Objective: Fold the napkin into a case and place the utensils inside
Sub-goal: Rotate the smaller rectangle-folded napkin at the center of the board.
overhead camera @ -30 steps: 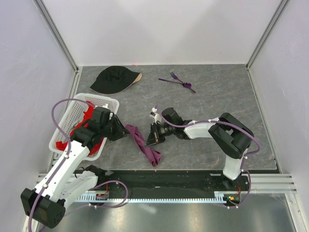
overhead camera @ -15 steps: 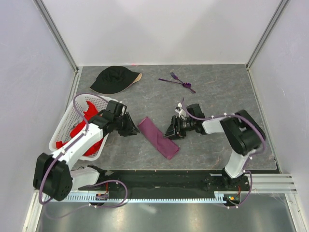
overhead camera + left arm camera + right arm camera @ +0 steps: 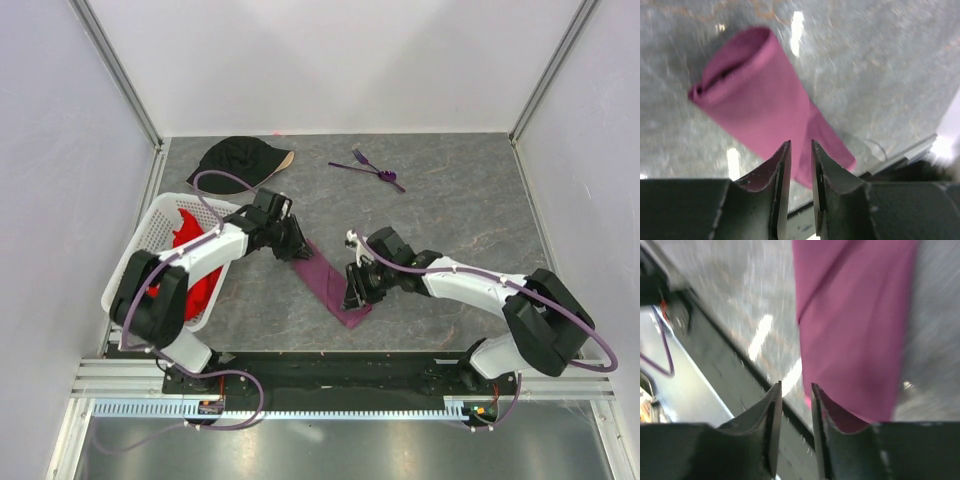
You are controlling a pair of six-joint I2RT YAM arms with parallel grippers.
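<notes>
The plum-purple napkin (image 3: 330, 283) lies flat on the grey table as a narrow long case, running diagonally from upper left to lower right. My left gripper (image 3: 297, 250) is at its upper end, my right gripper (image 3: 352, 293) at its lower end. In the left wrist view the case (image 3: 765, 100) lies beyond the fingertips of the left gripper (image 3: 800, 142), its far end an open roll. In the right wrist view the cloth (image 3: 855, 330) lies by the right gripper (image 3: 796, 385). Both jaws stand a narrow gap apart, with nothing between them. The purple utensils (image 3: 368, 168) lie at the back.
A black cap (image 3: 235, 163) lies at the back left. A white lattice basket (image 3: 222, 210) with a red cloth (image 3: 185, 265) stands at the left, under my left arm. The black base rail (image 3: 330, 370) runs along the near edge, close to the case's lower end.
The cloth hung bunched between both grippers a second ago, then was laid out flat as a strip. Both grippers have since shifted along it, the left further right, the right further right too.
</notes>
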